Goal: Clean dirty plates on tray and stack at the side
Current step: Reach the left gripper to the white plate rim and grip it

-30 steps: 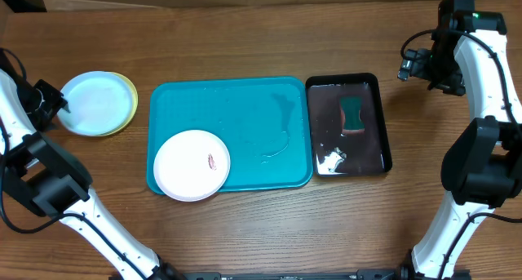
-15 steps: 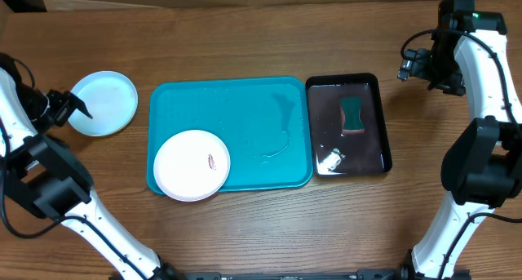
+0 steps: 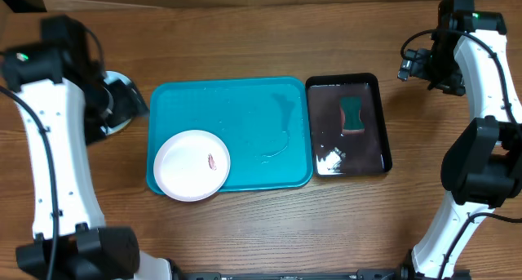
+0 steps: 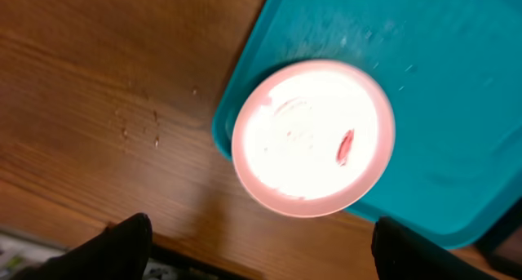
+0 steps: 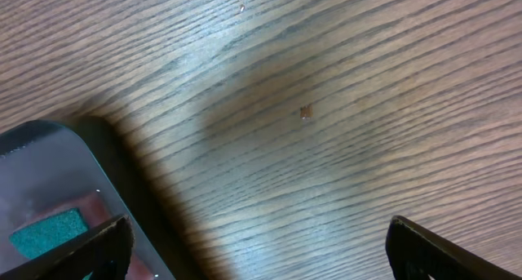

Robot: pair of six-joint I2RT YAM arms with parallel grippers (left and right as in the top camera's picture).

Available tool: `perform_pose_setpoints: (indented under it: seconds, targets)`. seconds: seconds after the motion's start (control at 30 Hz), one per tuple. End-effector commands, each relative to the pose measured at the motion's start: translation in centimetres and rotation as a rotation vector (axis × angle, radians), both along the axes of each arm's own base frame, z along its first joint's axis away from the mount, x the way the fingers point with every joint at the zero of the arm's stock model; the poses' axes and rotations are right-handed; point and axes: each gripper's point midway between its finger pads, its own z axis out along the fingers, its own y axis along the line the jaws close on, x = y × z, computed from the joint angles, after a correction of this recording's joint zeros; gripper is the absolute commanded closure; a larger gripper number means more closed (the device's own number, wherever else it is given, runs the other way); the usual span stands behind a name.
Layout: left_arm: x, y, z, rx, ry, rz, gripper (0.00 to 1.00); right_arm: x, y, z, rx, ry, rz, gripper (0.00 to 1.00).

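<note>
A white plate with a small red smear lies on the front left corner of the turquoise tray, overhanging its rim. It also shows in the left wrist view on the tray. The other plates lie stacked left of the tray, mostly hidden under my left arm. My left gripper is open and empty, high above the table. My right gripper is open and empty over bare wood at the far right.
A glossy black tray stands right of the turquoise tray and holds a green sponge and some water. Its corner and the sponge show in the right wrist view. Water streaks lie on the turquoise tray.
My left arm has swung in from the far left edge and now covers most of the plate stack. The right arm and the white plate have not moved.
</note>
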Motion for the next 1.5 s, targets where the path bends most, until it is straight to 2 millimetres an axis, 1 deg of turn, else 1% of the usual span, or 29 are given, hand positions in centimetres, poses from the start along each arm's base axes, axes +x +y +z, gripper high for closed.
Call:
perform_pose_setpoints:
  seconds: [0.0,0.13,0.2,0.27,0.33,0.4,0.43,0.47,0.5,0.63,0.8,1.0,1.2,1.3,1.33,1.37,1.47]
  targets:
    - [-2.4,0.0,-3.0,0.062,0.083,0.012,0.14,0.1,0.1,0.7,-0.003,-0.019,-0.002,0.0]
    - [-4.2,0.0,-7.4,0.04,0.142,0.038,0.14,0.1,0.1,0.7,-0.003,-0.02,-0.002,0.0]
    - [-4.7,0.0,-9.4,0.018,0.16,0.054,0.15,0.1,0.1,0.7,-0.003,-0.019,-0.002,0.0]
    - [-5.0,0.2,-11.6,0.01,0.166,0.065,0.19,0.1,0.1,0.7,-0.003,-0.02,-0.002,0.0]
    - [-5.3,-0.2,-13.4,-0.015,0.167,0.068,0.28,0.1,0.1,0.7,-0.003,-0.019,-0.002,0.0]
    - [-5.3,-0.3,-14.5,-0.017,0.157,0.069,0.39,0.1,0.1,0.7,-0.003,-0.019,-0.002,0.0]
    - [-5.2,-0.1,-15.1,-0.003,0.15,0.069,0.49,0.1,0.1,0.7,-0.003,-0.019,-0.002,0.0]
    - [-5.2,0.0,-15.5,0.003,0.146,0.069,0.52,0.1,0.1,0.7,-0.003,-0.02,-0.002,0.0]
    - [-5.2,0.0,-15.8,0.004,0.141,0.069,0.57,0.1,0.1,0.7,-0.003,-0.019,-0.002,0.0]
    - [-5.0,-0.2,-16.8,-0.006,0.13,0.069,0.67,0.1,0.1,0.7,-0.003,-0.019,-0.002,0.0]
    - [-5.3,-0.2,-17.4,-0.008,0.134,0.069,0.68,0.1,0.1,0.7,-0.003,-0.019,-0.002,0.0]
    - [-5.7,-0.5,-18.5,-0.015,0.136,0.082,0.75,0.1,0.1,0.7,-0.003,-0.019,-0.002,0.0]
    - [-6.1,-0.6,-19.6,-0.015,0.132,0.082,0.79,0.1,0.1,0.7,-0.003,-0.019,-0.002,0.0]
    - [-6.0,-0.9,-19.8,-0.034,0.126,0.081,0.87,0.1,0.1,0.7,-0.003,-0.019,-0.002,0.0]
    - [-5.9,-1.1,-19.8,-0.045,0.12,0.081,0.93,0.1,0.1,0.7,-0.003,-0.019,-0.002,0.0]
    - [-5.6,-1.3,-19.8,-0.061,0.109,0.08,0.96,0.1,0.1,0.7,-0.002,-0.019,-0.002,0.0]
    - [-4.7,-2.7,-19.4,-0.146,0.074,0.072,0.96,0.1,0.1,0.7,-0.003,-0.02,-0.002,0.0]
